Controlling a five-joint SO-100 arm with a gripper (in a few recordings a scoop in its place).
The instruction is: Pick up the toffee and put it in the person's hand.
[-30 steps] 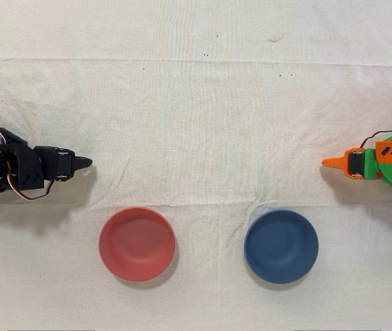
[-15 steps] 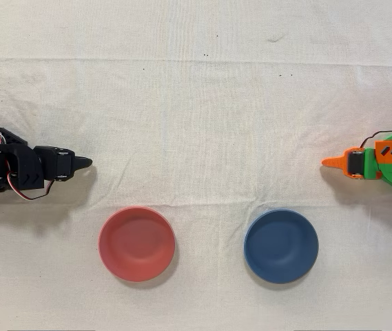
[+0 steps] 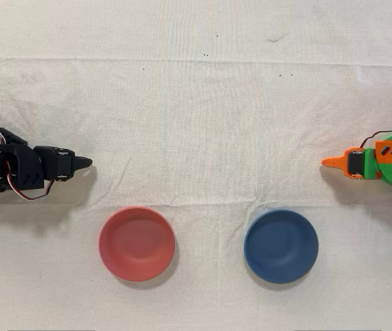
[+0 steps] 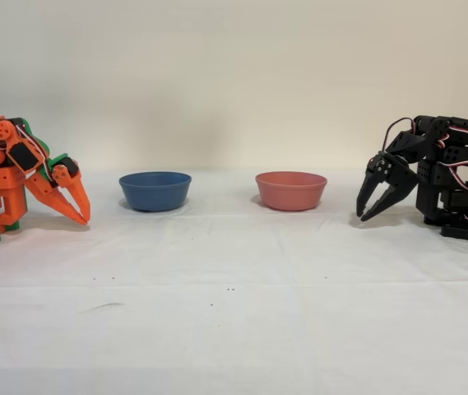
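Fixed view: end effector (image 4: 363, 216) closed, empty.

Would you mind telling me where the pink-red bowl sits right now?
In the overhead view the pink-red bowl lies lower left of centre, left of the blue bowl; in the fixed view it stands nearest the black arm's end effector.

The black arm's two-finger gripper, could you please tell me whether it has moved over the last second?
No. In the overhead view the black gripper stays the same distance from the pink-red bowl.
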